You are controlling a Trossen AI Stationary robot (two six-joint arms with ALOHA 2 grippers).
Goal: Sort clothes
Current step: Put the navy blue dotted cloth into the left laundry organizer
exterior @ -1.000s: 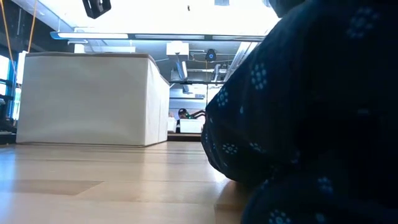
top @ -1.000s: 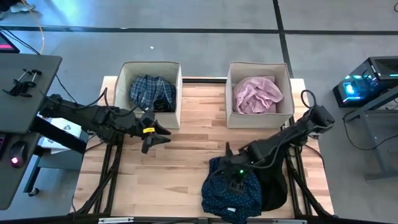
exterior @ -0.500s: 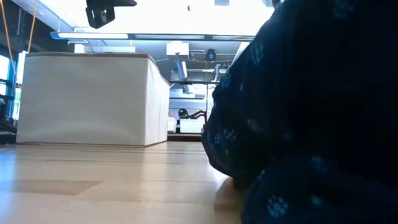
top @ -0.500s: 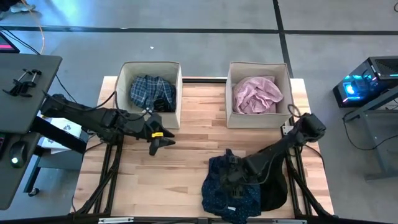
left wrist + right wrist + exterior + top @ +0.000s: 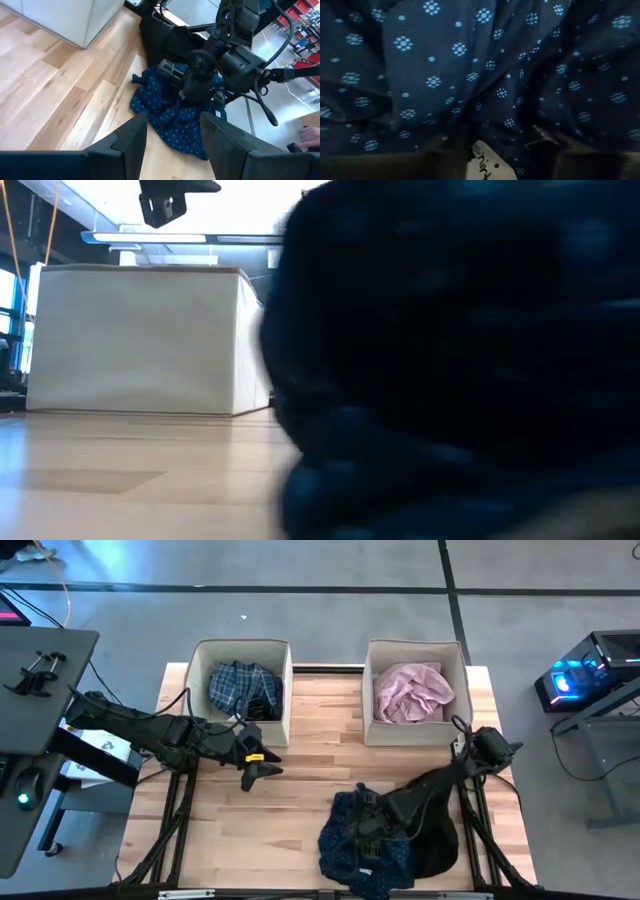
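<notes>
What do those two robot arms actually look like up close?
Both arms are dark, slim and jointed, with black cables looping along them. The left gripper has two flat, tapered dark fingers and a small yellow marking near its tip. The right gripper is chunkier, with round black housings and coiled cable.

Robotics lab: wooden bench on grey concrete floor; glowing computer tower right of bench; ceiling strip lights behind.

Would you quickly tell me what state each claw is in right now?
Left claw: open, empty, above bare table.
Right claw: down on the navy dotted shirt; part open; whether it is closing cannot be told.
</notes>
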